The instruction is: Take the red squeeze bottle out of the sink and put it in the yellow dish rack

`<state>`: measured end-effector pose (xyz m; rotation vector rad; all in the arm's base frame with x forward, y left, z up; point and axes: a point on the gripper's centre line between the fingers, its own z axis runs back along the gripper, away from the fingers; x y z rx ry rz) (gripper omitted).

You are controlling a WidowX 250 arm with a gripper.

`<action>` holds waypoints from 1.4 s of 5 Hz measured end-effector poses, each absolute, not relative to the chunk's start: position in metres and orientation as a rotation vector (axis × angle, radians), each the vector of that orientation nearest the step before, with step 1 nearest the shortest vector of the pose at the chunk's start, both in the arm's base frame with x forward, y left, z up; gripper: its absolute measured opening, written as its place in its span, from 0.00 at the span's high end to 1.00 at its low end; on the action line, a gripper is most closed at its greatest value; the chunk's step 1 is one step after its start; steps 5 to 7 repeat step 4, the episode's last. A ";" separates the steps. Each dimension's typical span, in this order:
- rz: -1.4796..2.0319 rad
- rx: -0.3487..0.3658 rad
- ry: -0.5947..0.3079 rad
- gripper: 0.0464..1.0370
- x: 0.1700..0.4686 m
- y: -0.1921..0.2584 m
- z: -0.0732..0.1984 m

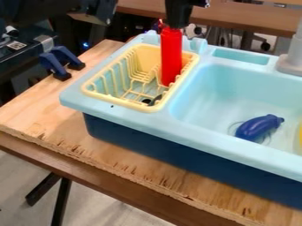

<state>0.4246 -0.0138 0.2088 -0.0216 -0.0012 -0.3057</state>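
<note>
One red bottle (171,57), upright, directly beneath the claw (176,23), yellow rack (121,102)

Your pale plywood board (112,159) rests on a darker brown tabletop (88,176), its front edge rough and splintered before you; a light-blue toy sink unit (212,131) with dark-blue sides sits on it; two blue clamps (61,62) stand at its left edge.
</note>
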 end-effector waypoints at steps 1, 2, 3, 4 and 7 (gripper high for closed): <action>-0.323 -0.025 -0.034 0.97 0.423 -0.020 0.215; -0.359 -0.040 -0.099 0.97 0.416 -0.030 0.235; -0.404 -0.047 -0.161 0.97 0.405 -0.043 0.257; -0.446 -0.048 -0.156 0.94 0.391 -0.055 0.263; -0.446 -0.048 -0.156 0.94 0.391 -0.055 0.263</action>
